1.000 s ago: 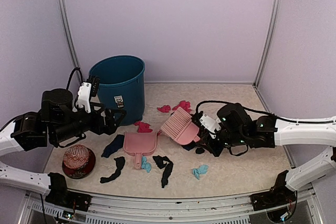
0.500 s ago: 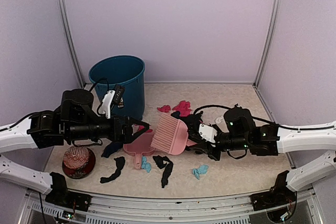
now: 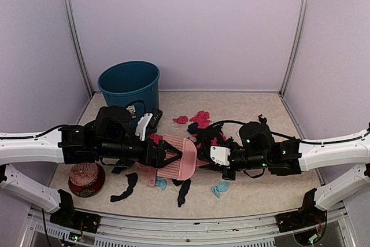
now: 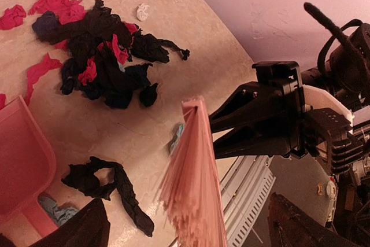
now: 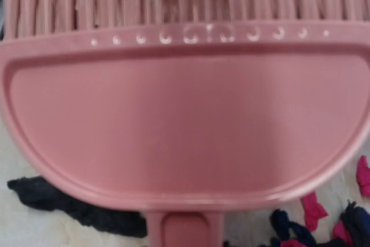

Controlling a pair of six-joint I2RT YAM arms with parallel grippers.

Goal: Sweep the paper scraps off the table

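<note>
Where the brush (image 3: 180,163), clamped by the right gripper (image 4: 213,137), overlaps the dustpan (image 4: 23,166), little of the pan shows; the left gripper (image 3: 170,153) has its fingers spread wide.

White shells and black joint housings are seen on the left arm (image 3: 34,144) and right arm (image 3: 332,146); black cables (image 3: 230,122) are looped at the wrists; the left gripper (image 3: 169,155) is black.

- The scraps (image 3: 200,117): small, crumpled, twisted bits in black, magenta, dark blue, teal and one white, strewn over the middle and front of the table (image 3: 254,103).
- A mixed black-and-magenta pile (image 4: 104,56) lies mid-table, with loose magenta bits beside it.
- The white scrap (image 4: 142,11) lies just apart from the pile.
- Black twists and a teal scrap (image 3: 219,188) lie near the front edge.
- The table: flat, beige, faintly marbled.
</note>
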